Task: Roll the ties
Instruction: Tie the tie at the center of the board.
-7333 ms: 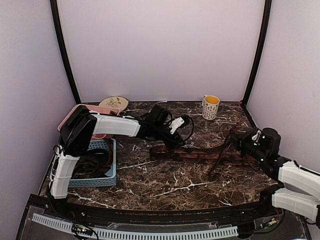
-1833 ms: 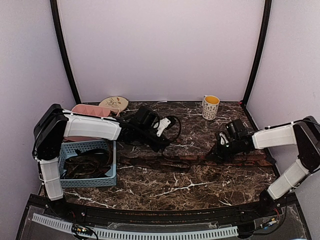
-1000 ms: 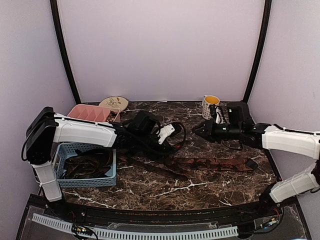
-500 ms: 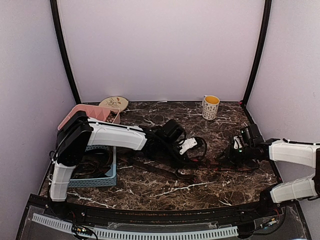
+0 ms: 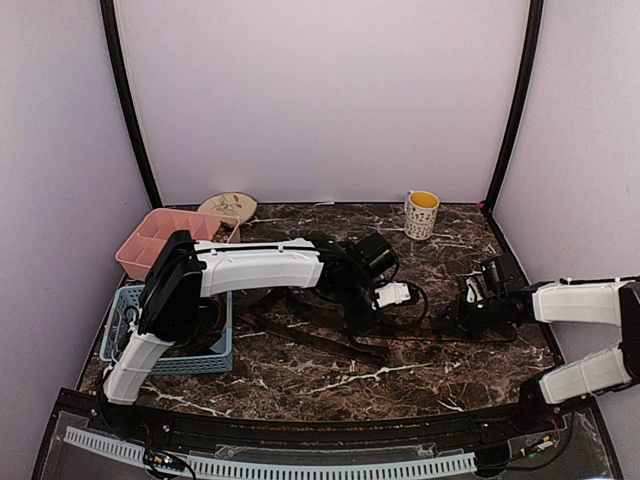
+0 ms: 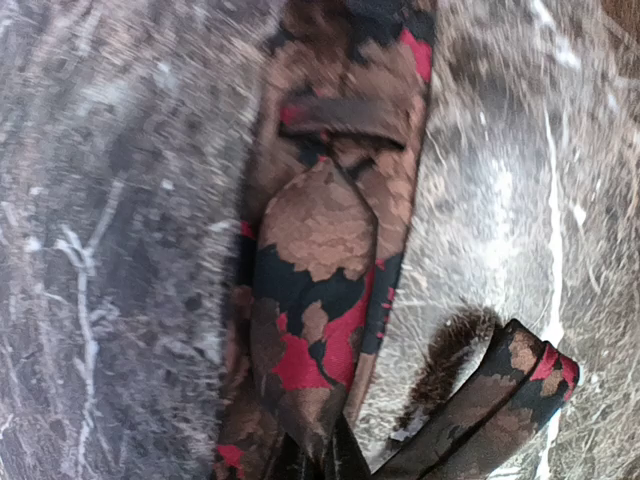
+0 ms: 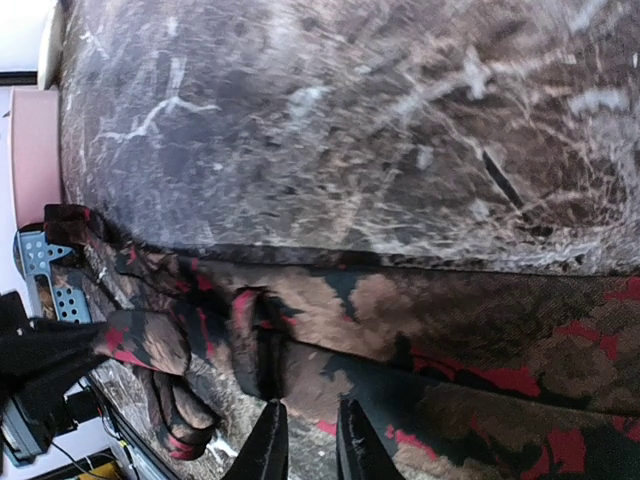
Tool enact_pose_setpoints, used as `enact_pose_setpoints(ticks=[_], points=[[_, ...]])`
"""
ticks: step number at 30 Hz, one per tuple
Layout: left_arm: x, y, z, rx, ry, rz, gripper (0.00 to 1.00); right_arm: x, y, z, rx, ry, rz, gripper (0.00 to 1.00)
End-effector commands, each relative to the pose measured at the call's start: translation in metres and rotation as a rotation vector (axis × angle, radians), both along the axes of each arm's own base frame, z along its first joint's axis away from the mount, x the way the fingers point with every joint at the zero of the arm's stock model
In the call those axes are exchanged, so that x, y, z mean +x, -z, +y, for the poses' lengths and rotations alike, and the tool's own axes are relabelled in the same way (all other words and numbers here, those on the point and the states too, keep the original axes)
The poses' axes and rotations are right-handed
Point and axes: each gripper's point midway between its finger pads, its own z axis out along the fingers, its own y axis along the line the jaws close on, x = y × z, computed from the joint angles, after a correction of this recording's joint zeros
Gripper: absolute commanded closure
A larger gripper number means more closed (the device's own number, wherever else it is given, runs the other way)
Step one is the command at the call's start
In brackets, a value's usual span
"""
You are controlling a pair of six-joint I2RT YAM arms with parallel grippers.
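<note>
One tie lies across the middle of the marble table, a long strip patterned red, brown and black. My left gripper is shut, pinching this tie's fabric at its fingertips. A folded loop of the tie curls just to the right of it. My right gripper hovers low at the tie's near edge, beside a small keeper loop. Its fingers stand a narrow gap apart with nothing clearly pinched. More dark ties lie in the basket.
A blue basket stands at the left, partly under my left arm. Behind it sit a pink divided tray and a beige plate. A white mug stands at the back right. Black posts frame the walls.
My left arm has reached further right along the tie, still shut on it. My right gripper has stayed low at the tie and its fingers have drawn closer together.
</note>
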Motion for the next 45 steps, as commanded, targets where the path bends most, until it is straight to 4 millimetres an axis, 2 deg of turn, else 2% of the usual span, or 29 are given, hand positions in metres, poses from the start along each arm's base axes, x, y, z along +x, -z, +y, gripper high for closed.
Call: enact_pose_setpoints(ticks=[1, 5, 9, 14, 17, 23, 29, 39, 45], points=[[-0.008, 0.012, 0.030, 0.188, 0.036, -0.024, 1.00, 0.001, 0.017, 0.001, 0.017, 0.004, 0.011, 0.84], [-0.009, 0.007, 0.035, 0.202, 0.042, -0.029, 1.00, 0.001, 0.026, 0.011, 0.046, -0.006, 0.023, 0.87], [-0.008, -0.002, 0.036, 0.198, 0.045, -0.039, 1.00, 0.000, 0.029, 0.033, 0.057, -0.043, 0.029, 0.89], [-0.003, -0.004, 0.049, 0.248, 0.014, -0.062, 1.00, -0.006, 0.024, 0.062, 0.085, -0.091, 0.024, 0.90], [-0.002, -0.007, 0.056, 0.259, 0.009, -0.065, 1.00, -0.008, 0.020, 0.069, 0.084, -0.106, 0.015, 0.90], [0.011, -0.013, 0.060, 0.245, -0.002, -0.089, 1.00, -0.008, 0.021, 0.066, 0.052, -0.102, 0.012, 0.90], [0.007, -0.011, 0.041, 0.163, 0.083, -0.077, 1.00, -0.010, 0.020, 0.065, 0.054, -0.104, 0.007, 0.90], [0.003, -0.004, 0.025, 0.090, 0.164, -0.052, 1.00, -0.007, 0.005, 0.062, 0.060, -0.098, -0.056, 0.76], [0.002, -0.004, 0.015, 0.043, 0.191, -0.054, 1.00, -0.010, 0.018, 0.063, 0.065, -0.103, -0.018, 0.76]])
